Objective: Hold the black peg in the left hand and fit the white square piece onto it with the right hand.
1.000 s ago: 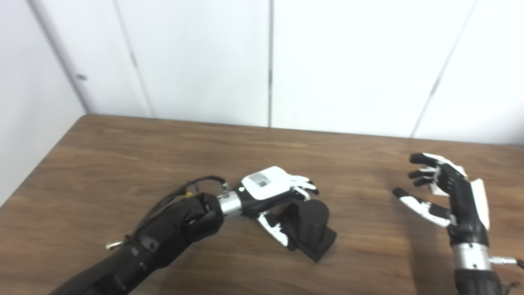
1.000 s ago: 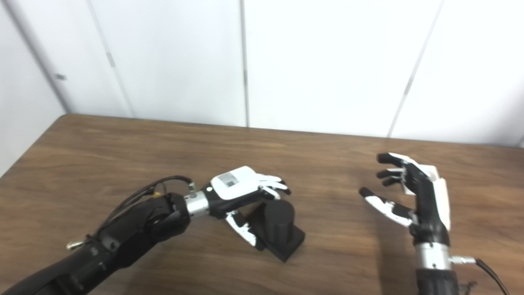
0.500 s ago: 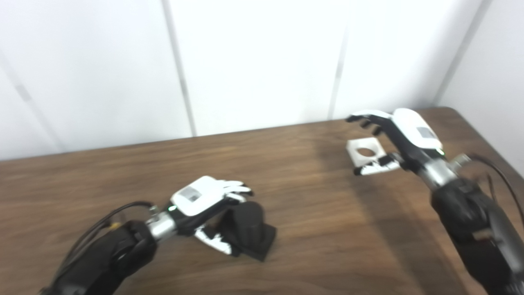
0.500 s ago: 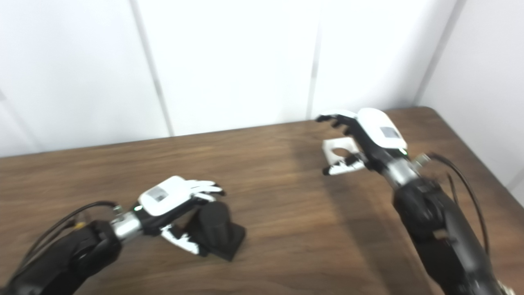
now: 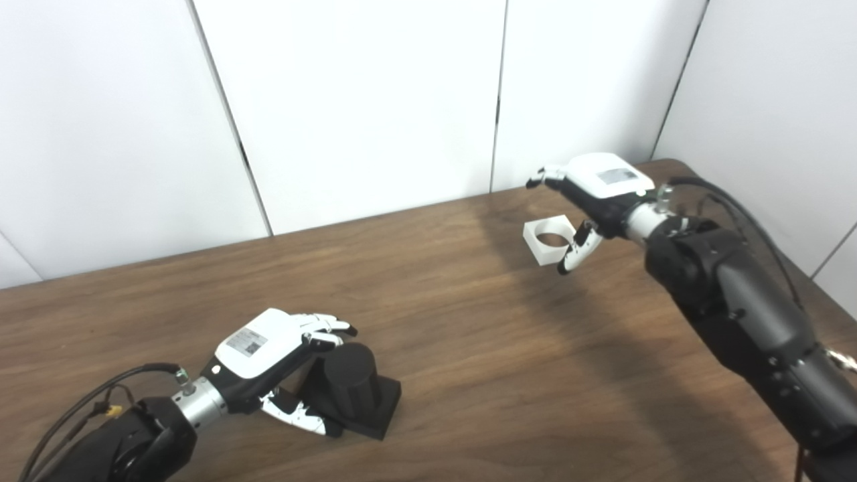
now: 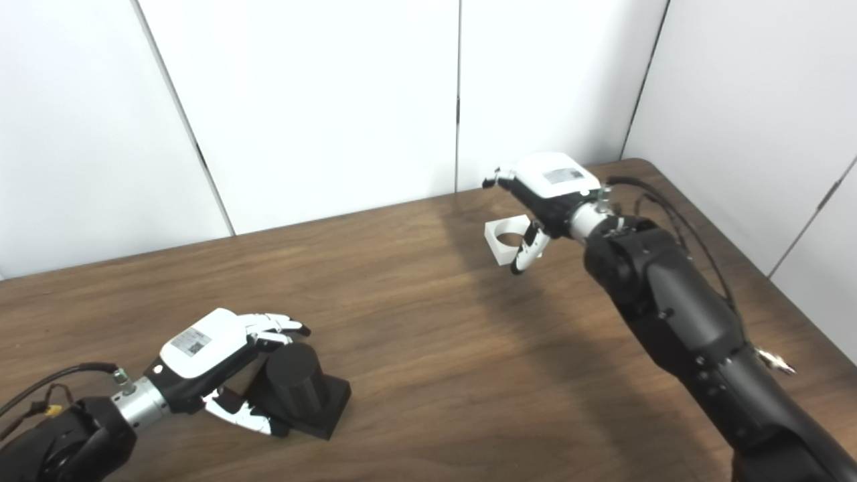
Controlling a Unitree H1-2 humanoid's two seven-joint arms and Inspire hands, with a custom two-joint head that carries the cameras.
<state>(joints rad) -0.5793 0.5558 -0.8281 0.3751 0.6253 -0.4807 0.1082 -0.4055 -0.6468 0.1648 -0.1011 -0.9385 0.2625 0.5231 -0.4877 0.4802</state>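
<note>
The black peg [image 5: 348,385], a short cylinder on a square base, stands on the wooden table [image 5: 469,348] at the front left. My left hand [image 5: 274,348] is open and cupped against its left side, fingers by the top of the cylinder and thumb low beside the base. The white square piece [image 5: 543,242], with a round hole, lies flat at the far right of the table. My right hand [image 5: 596,194] is open, palm down, just above and to the right of it. Its fingers reach over the piece and its thumb hangs at the piece's near right corner.
White wall panels stand right behind the table's far edge, and a side wall is at the right. The table's far right corner [image 5: 676,164] is close behind my right hand. Bare wood lies between the peg and the white piece.
The camera has swung right and back, so the whole picture shifted. My right hand turned palm down and reached out over the white piece. My left hand stays against the peg.
</note>
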